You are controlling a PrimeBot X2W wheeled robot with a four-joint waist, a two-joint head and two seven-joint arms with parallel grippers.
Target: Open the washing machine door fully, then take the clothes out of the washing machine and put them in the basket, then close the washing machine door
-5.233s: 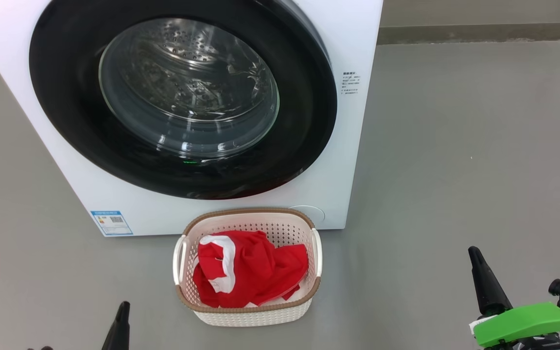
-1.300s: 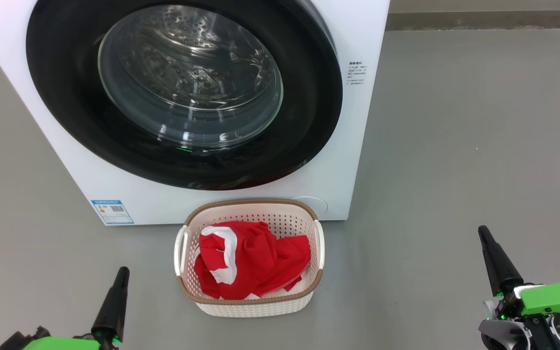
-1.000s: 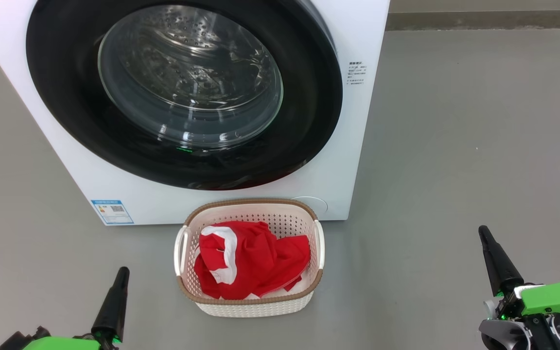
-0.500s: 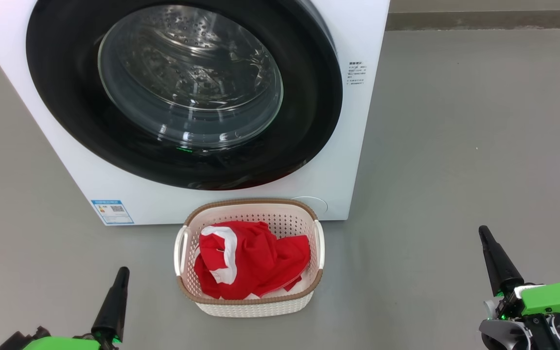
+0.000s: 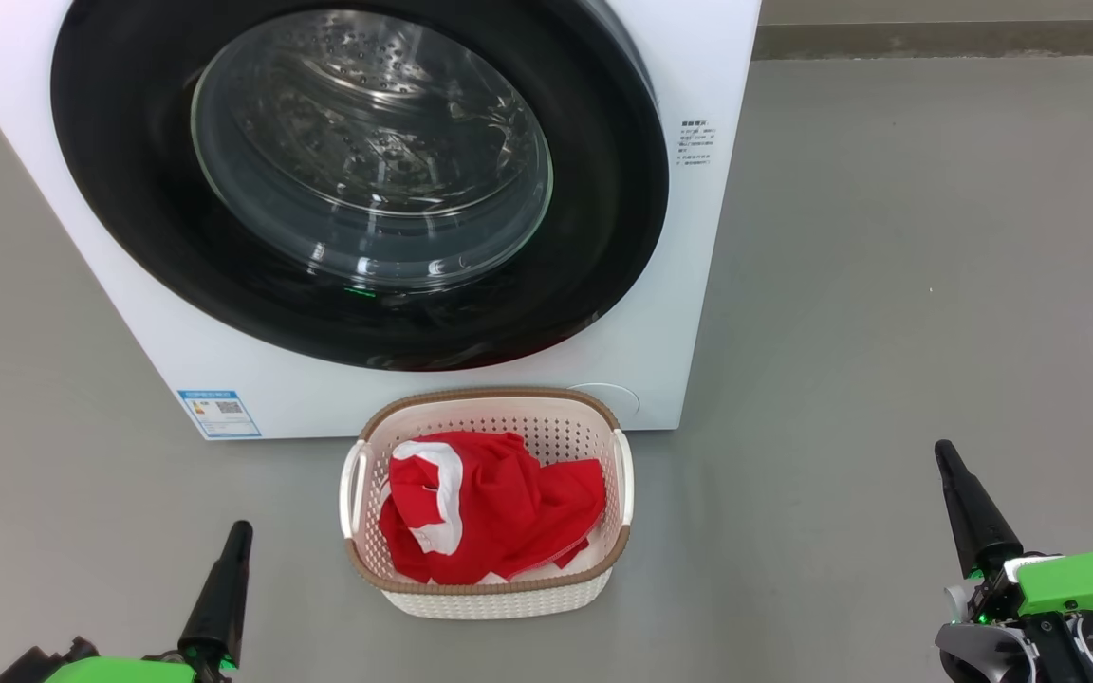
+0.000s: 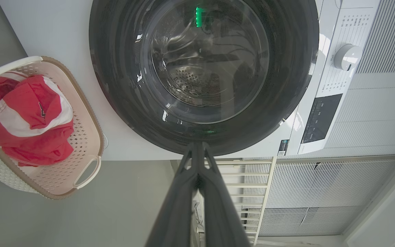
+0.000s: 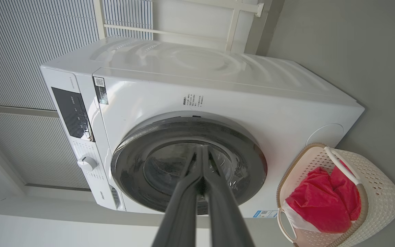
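The round washing machine door (image 5: pixel 371 152) is shut flush against the white washing machine (image 5: pixel 689 285). The red and white clothes (image 5: pixel 490 507) are heaped in the cream basket (image 5: pixel 485 394), set on the floor just before the machine. The left gripper (image 5: pixel 239 531) and right gripper (image 5: pixel 943 453) are held low, fingers pressed together, nothing gripped. The task is judged done; only a seated latch is to be confirmed.

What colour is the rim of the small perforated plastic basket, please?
Brown, woven-look, on the cream-white basket; best in the head view.
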